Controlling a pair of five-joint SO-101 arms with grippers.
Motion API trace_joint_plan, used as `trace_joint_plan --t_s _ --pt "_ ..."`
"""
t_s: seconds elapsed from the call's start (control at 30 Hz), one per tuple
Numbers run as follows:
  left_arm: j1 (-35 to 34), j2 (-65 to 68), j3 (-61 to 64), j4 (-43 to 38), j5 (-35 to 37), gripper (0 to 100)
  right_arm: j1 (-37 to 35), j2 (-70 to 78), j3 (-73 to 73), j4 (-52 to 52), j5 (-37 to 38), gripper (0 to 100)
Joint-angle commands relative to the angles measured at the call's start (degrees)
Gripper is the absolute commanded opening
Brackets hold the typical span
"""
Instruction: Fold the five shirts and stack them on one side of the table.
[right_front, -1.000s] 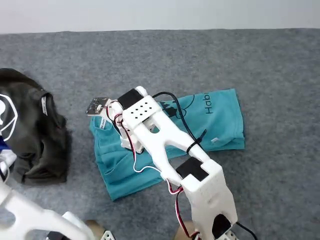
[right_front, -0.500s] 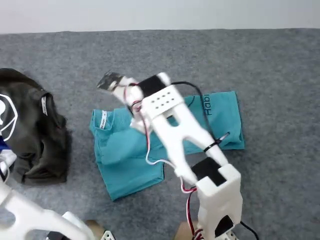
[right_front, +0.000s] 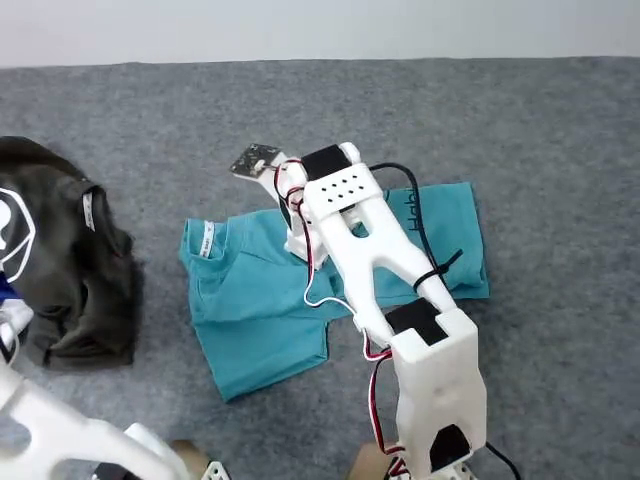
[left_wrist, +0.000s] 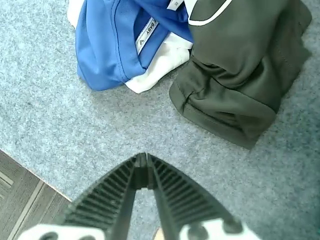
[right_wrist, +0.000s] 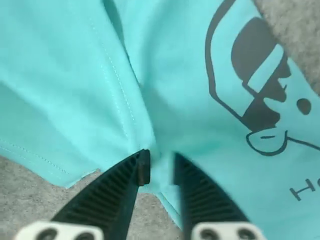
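Because the teal cloth T-shirt (right_front: 250, 300), spread mid-frame on the grey felt worktop (right_front: 560, 150), looks light and limp, pinch its hem edge; your right gripper (right_wrist: 159, 170) hovers there slightly parted, while the left gripper (left_wrist: 148, 172) is closed and empty.

- The high view looked down over the grey table (right_front: 560, 150) from above.
- The left wrist view faced down near the dark shirt (left_wrist: 240, 65), shared with the high view.
- The right wrist view sat close over the teal shirt (right_wrist: 175, 75), likewise shared.
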Motion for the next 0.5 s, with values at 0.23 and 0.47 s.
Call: trace_joint_plan --t_s 0.23,0.47 --pt "-0.1 -1.2 -1.7 0.9 -0.5 1 5.5 -9.6 -2.7 10.4 -0.1 27.7" --pt "-0.1 -1.2 -1.7 0.9 -0.5 1 17.2 -9.9 -1.2 11.6 -0.4 1.8"
